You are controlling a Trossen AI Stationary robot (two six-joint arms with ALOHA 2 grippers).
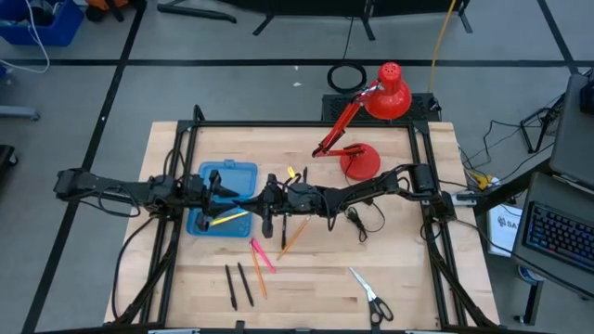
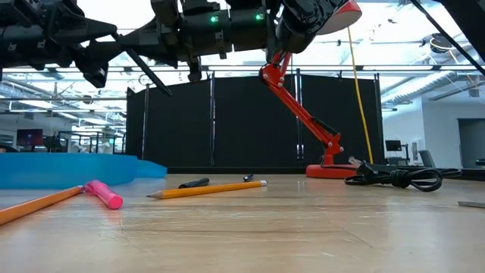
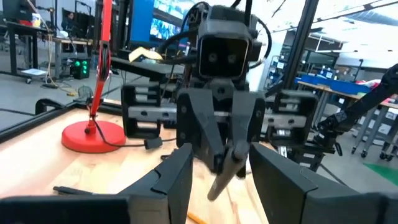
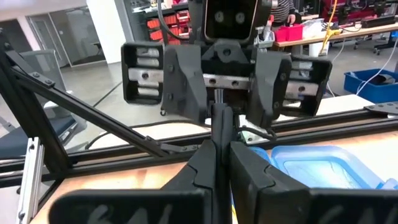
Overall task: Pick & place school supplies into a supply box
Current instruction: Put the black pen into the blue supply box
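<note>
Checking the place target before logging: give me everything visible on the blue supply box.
The supply box is a flat, rectangular, translucent blue plastic case lying open on the wooden table's left half. A yellow pencil rests slanted across its near part. The left gripper hangs above it; whether anything of the arm touches it cannot be told. In the low view it shows as a low blue slab with rounded edges, and the right wrist view shows a shallow moulded tray interior.

the two grippers, left gripper (image 1: 243, 198) and right gripper (image 1: 263, 201), meet nose to nose above the blue box (image 1: 223, 176), crowding its right edge. the red lamp (image 1: 360, 161) blocks the far right; bare wood lies open near the scissors (image 1: 371, 296).
</note>
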